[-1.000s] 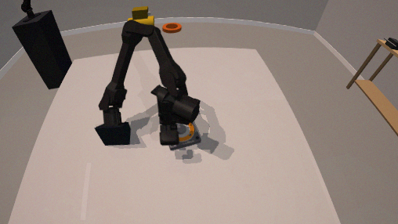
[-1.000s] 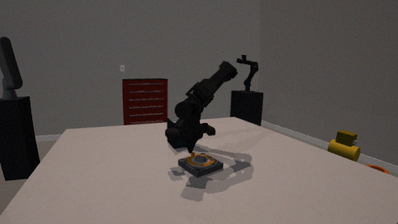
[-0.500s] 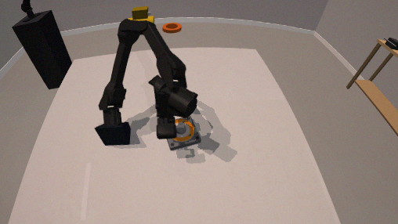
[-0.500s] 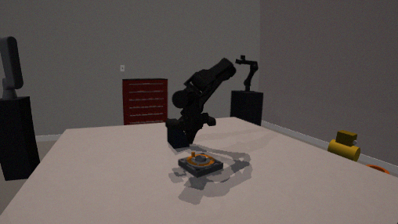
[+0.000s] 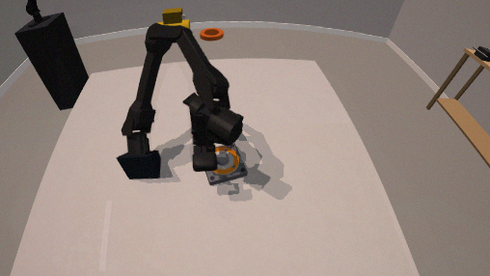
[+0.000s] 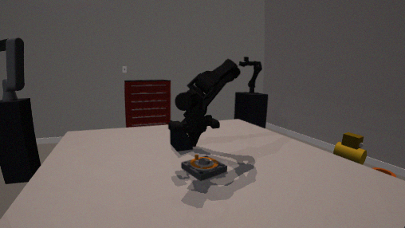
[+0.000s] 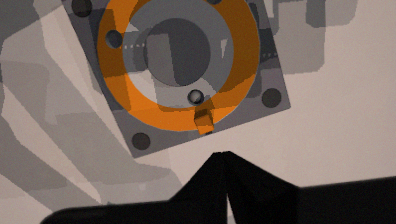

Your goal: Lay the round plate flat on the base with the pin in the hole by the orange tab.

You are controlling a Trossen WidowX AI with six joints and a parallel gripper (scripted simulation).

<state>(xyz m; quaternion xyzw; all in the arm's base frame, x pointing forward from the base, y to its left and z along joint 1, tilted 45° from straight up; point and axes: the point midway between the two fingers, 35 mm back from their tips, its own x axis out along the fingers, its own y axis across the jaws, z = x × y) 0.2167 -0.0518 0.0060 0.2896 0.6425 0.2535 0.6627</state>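
Round orange plate (image 5: 227, 161) lies on the grey square base (image 5: 227, 175) on the pale table top (image 5: 313, 193), partly under the black gripper (image 5: 203, 161) in the top view. Exterior view: the base (image 6: 204, 169) sits just before the arm. Wrist view: jaws fully closed on nothing, clear of the orange tab (image 7: 203, 120); a small pin (image 7: 195, 96) shows just inside it.

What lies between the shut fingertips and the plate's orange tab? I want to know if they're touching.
Only a bare strip of table top. The wrist view shows the shut gripper just short of the orange tab, with nothing between them.
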